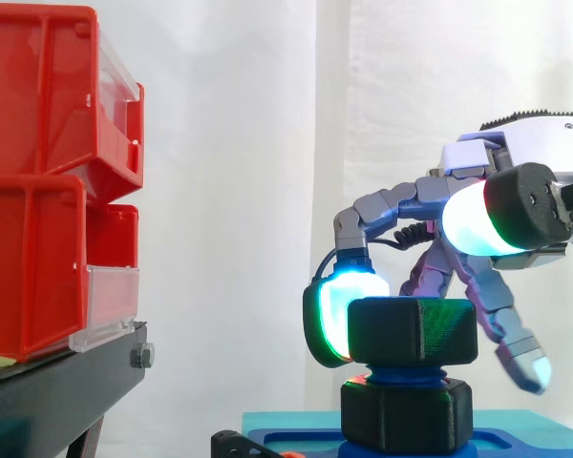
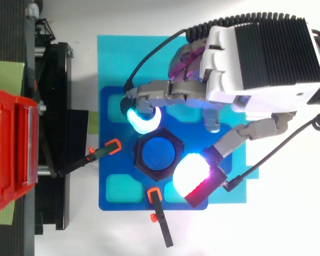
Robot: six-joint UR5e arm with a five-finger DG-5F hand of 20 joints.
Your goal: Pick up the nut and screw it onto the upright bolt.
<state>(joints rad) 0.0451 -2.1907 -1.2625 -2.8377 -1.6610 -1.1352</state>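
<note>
A black hexagonal nut point(image 1: 413, 329) sits on top of the upright blue bolt point(image 2: 159, 151), whose thread point(image 1: 406, 372) shows between the nut and a black hexagonal base point(image 1: 406, 416). My hand point(image 2: 261, 53) reaches in from the right, its fingers curled around the nut. A cyan fingertip point(image 1: 349, 305) presses against the nut's far left side. The white and red thumb pad point(image 2: 192, 173) lies by the nut's opposite corner; in the side view it stands higher than the nut. Another finger point(image 1: 520, 358) hangs down to the right of the nut.
The bolt stands in a dark blue fixture plate point(image 2: 117, 197) on a light blue mat point(image 2: 117, 53). Two black clamps with orange tips point(image 2: 113, 145) point(image 2: 154, 194) lie against the plate. Red bins point(image 1: 38, 181) on a black stand point(image 1: 57, 382) rise at the left.
</note>
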